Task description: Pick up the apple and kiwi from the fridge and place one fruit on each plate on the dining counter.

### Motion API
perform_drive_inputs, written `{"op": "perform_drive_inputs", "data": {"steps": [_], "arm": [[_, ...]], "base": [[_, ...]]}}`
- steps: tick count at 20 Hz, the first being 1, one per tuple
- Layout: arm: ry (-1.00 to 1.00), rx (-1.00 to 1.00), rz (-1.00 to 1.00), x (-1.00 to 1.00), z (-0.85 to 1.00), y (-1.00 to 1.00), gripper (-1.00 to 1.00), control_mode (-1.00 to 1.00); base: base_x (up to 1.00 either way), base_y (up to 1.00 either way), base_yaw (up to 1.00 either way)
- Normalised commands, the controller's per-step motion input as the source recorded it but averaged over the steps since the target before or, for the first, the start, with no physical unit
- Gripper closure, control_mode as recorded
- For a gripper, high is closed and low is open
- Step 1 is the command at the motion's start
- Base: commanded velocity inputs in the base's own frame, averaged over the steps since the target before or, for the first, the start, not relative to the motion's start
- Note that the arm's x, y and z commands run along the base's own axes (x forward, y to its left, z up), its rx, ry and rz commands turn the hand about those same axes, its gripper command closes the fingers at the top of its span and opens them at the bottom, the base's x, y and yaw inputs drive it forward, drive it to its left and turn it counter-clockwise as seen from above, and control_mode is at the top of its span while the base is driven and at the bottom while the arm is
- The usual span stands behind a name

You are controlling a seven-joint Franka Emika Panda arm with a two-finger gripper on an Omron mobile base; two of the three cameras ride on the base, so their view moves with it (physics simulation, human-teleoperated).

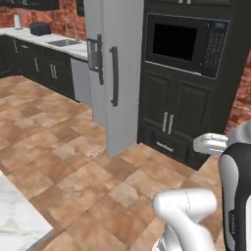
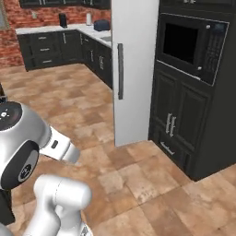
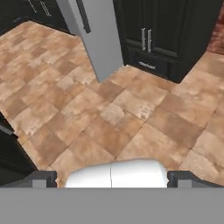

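Observation:
The tall silver-grey fridge point(image 1: 105, 73) point(image 2: 133, 69) stands with its right door swung open, dark vertical handles facing me; its lower corner shows in the hand view point(image 3: 103, 43). The apple and kiwi are hidden from view. My gripper point(image 3: 113, 179) hangs over the tiled floor some way in front of the fridge. It is open, its dark fingertips point(image 3: 43, 178) spread wide with nothing held between them. A corner of the white marble dining counter point(image 1: 19, 215) shows at the lower left. The plates are out of view.
A black oven cabinet with a built-in microwave point(image 1: 184, 44) point(image 2: 189, 44) stands right of the fridge. A black-cabinet wall counter with a sink point(image 1: 63, 43) and toaster point(image 1: 40, 28) runs along the brick wall at left. Brown tiled floor point(image 1: 98, 166) lies open between.

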Motion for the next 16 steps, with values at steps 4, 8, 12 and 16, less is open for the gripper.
{"op": "perform_drive_inputs", "data": {"steps": [4,8,12,16], "arm": [[0.00,0.00,0.00,0.00,0.00,0.00,-1.00,1.00],[0.00,0.00,0.00,0.00,0.00,0.00,-1.00,1.00],[0.00,0.00,0.00,0.00,0.00,0.00,-1.00,1.00],[0.00,0.00,0.00,0.00,0.00,0.00,-1.00,1.00]], "base": [[1.00,-0.25,0.56],[1.00,-0.24,0.55],[1.00,-0.21,0.53],[1.00,-0.08,0.43]]}}
